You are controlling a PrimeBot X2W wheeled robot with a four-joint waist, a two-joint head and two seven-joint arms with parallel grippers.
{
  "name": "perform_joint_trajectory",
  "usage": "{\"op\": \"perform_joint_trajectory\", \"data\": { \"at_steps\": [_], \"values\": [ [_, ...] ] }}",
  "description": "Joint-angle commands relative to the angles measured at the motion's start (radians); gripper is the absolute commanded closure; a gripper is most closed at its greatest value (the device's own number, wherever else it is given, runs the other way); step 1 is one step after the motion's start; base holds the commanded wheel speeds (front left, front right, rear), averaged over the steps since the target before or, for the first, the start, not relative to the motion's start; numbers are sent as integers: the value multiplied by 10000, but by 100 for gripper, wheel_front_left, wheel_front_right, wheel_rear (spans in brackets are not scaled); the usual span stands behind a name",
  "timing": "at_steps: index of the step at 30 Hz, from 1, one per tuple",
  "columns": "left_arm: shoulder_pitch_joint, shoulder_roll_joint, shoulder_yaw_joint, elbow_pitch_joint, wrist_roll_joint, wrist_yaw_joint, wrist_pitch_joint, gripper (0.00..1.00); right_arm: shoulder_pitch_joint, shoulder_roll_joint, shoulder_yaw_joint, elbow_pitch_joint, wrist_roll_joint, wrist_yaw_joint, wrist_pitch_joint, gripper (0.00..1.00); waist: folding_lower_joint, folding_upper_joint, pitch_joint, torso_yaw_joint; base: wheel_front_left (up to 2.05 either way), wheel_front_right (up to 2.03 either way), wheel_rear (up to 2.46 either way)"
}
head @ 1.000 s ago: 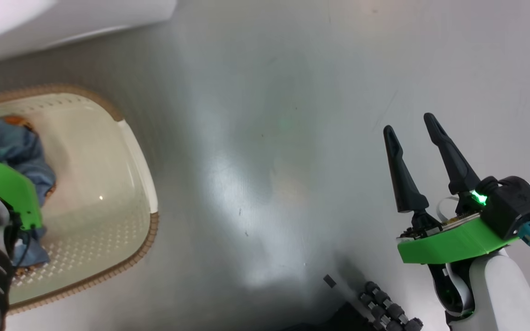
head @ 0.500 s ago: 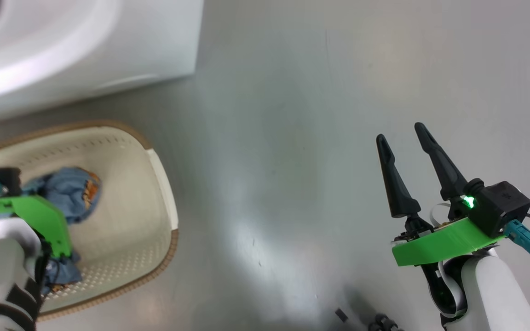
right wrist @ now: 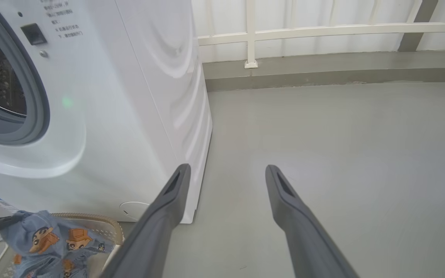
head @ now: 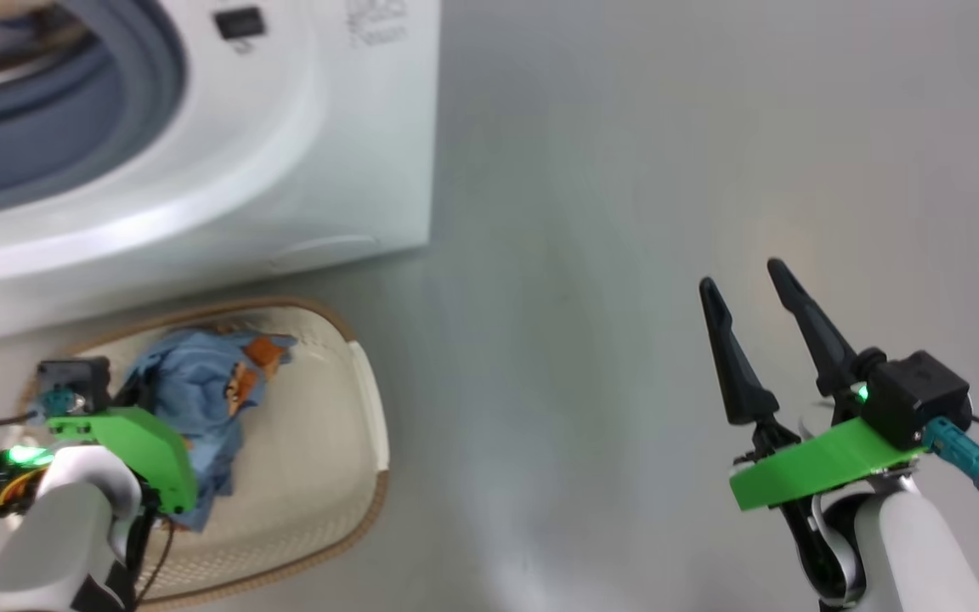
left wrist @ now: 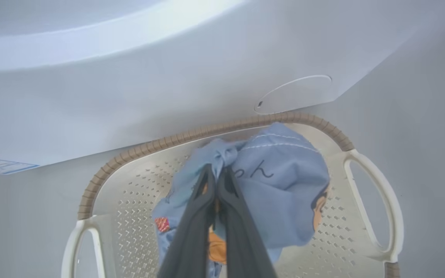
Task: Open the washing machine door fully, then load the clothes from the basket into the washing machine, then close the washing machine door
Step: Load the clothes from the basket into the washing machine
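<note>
The left gripper (left wrist: 216,172) has its fingers (left wrist: 195,216) clenched on a gathered knot of the clothes (left wrist: 284,185), a blue bundle with orange prints. The bundle sits at the far rim of the basket (left wrist: 214,129), the side nearest the washing machine (head: 285,170). The basket stands on the floor (head: 625,255), just in front of the machine's lower front corner. Whether the lower folds rest on the basket's bottom cannot be told. The right gripper (head: 739,275) hovers well apart over bare floor, its fingers spread and holding nothing. Up at the machine, the grey-blue gasket (head: 73,161) rings an uncovered drum mouth, so loading looks to be the step in hand. The fabric is likely light, limp and not fragile: it will sag and trail from a single pinch. A hold on the bunched middle suits it best, since loose ends hanging low could snag on the woven rim or drag across the gasket.
</note>
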Motion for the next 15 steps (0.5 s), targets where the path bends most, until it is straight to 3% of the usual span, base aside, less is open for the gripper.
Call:
{"op": "perform_joint_trajectory", "data": {
  "at_steps": [1,15],
  "values": [
    [381,394,325,-515,-21,90,-132,100,295,-26,141,-195,-50,16,62,0,0,0,-966,691,0,0,0],
    [3671,121,1384,-5525,442,684,-136,100,1114,-26,28,-135,-9,16,317,0,0,0,-2748,1444,0,0,0]
  ]
}}
